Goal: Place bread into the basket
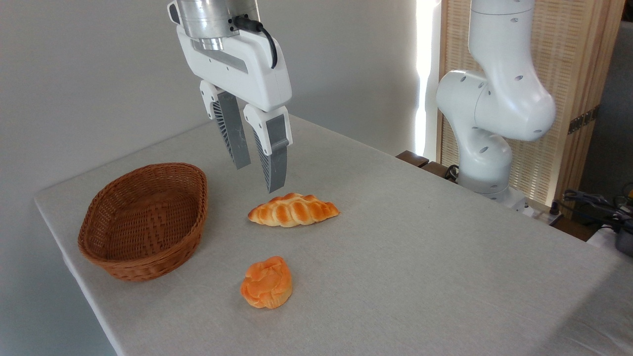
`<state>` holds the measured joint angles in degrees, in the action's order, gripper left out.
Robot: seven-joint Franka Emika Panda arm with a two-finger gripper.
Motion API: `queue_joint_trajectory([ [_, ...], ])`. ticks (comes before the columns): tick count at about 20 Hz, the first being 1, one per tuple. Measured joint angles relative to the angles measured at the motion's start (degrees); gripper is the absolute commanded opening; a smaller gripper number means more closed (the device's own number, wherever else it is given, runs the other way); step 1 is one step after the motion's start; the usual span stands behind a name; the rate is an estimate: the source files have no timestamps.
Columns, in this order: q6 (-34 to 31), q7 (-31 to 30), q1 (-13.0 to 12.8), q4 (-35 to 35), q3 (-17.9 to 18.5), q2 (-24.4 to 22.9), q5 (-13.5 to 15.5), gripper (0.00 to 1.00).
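The white gripper (257,178) hangs at about 12 o'clock over the bench (395,277), its two grey ribbed jaws pointing down and standing a little apart, with nothing between them; the nearer fingertip ends much higher than the bread (293,210), apparently clear of it. The bread, a long braided golden-brown loaf with pointed ends, lies flat on the pale cloth-covered bench near the centre of the scene; at 6 o'clock from it, apart, sits a rounder, deeper-orange knotted bun (267,282). At 9 o'clock from the loaf rests the basket (123,262), oval, brown woven wicker with sloping sides; its inside shows only bare weave. At 3 o'clock, past the bench's far edge, stands the white robot arm's base (487,148).
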<state>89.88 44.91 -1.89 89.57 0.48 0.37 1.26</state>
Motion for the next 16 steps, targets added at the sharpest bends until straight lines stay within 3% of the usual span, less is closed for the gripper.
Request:
queue_joint_trajectory([
  [16, 0.57, 0.0, -0.18, 0.68, -0.01, 0.29, 0.28, 1.0],
])
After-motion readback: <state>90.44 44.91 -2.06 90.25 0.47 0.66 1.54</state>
